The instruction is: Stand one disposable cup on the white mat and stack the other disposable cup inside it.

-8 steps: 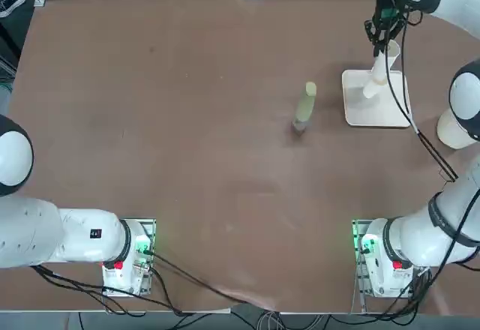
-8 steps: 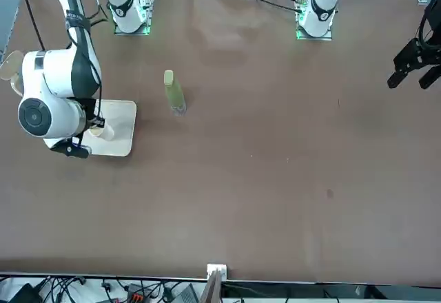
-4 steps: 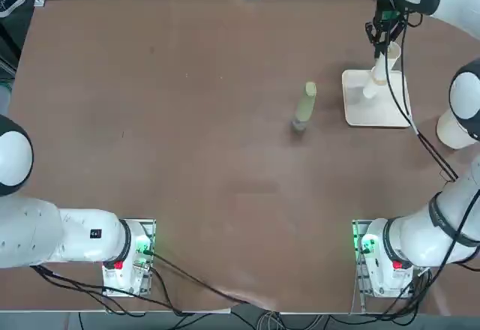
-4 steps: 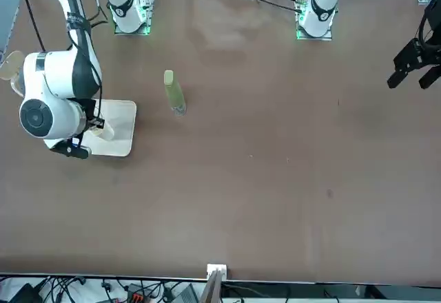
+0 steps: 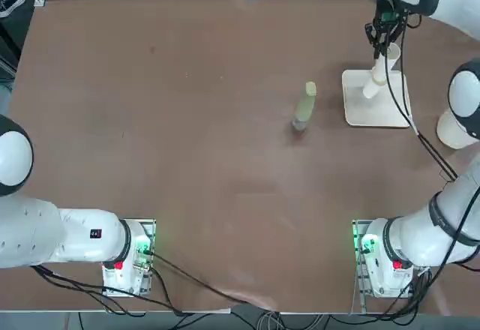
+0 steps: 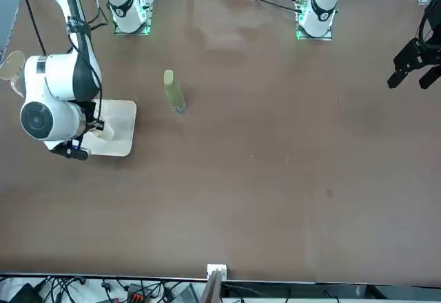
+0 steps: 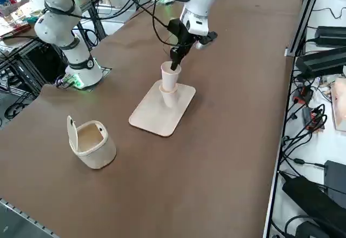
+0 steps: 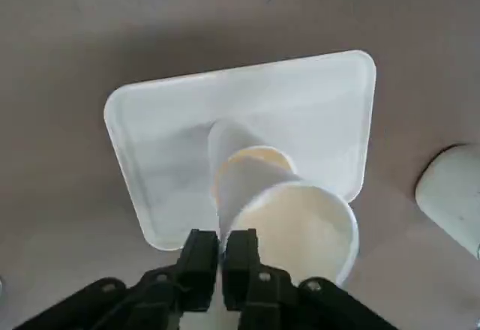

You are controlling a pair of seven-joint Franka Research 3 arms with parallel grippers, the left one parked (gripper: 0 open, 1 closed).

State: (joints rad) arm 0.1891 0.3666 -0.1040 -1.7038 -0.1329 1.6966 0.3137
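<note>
The white mat (image 5: 358, 114) (image 7: 154, 119) (image 8: 165, 120) lies at the right of the table. One disposable cup (image 7: 169, 98) (image 8: 229, 141) stands upright on it. The other disposable cup (image 7: 170, 77) (image 8: 300, 229) (image 5: 383, 66) sits partway inside it, its upper half sticking out and leaning a little. My right gripper (image 7: 174, 65) (image 8: 220, 249) (image 5: 383, 40) hangs straight above the pair, its fingers close together on the upper cup's rim wall. In the front view the wrist housing covers most of the cups, and only the mat (image 6: 120, 132) and part of a cup show.
A slim yellow-green bottle (image 5: 304, 109) (image 6: 173, 93) stands left of the mat. A cream tub with a raised lid (image 7: 92, 140) (image 5: 450, 131) sits on the mat's other side, near the table edge. The brown table stretches wide to the left.
The right wrist has shifted very slightly above the mat. The upper cup stays nested in the lower one, and the fingers are still at its rim.
</note>
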